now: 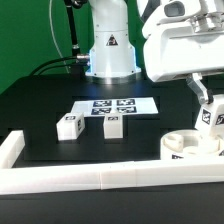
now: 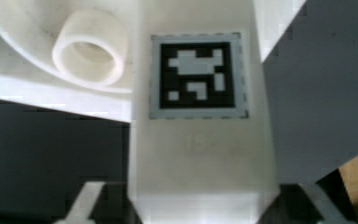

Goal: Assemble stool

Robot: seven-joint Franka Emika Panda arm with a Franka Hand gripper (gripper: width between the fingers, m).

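While above seat [image 1: 186,147], leg [image 2: 194,150] inside tool [image 2: 195,207]

I can read no words, brands or numbers anywhere. The robot base [image 1: 108,62] carries a dark warning triangle [image 1: 112,44]. The marker board [image 1: 113,104] shows several black-and-white square tags. The left leg [image 1: 69,125] and middle leg [image 1: 112,125], lying on the surface [image 1: 40,100], each bear one. So does the right-hand leg [image 1: 209,116], whose tag fills much of the wrist view [image 2: 195,78].
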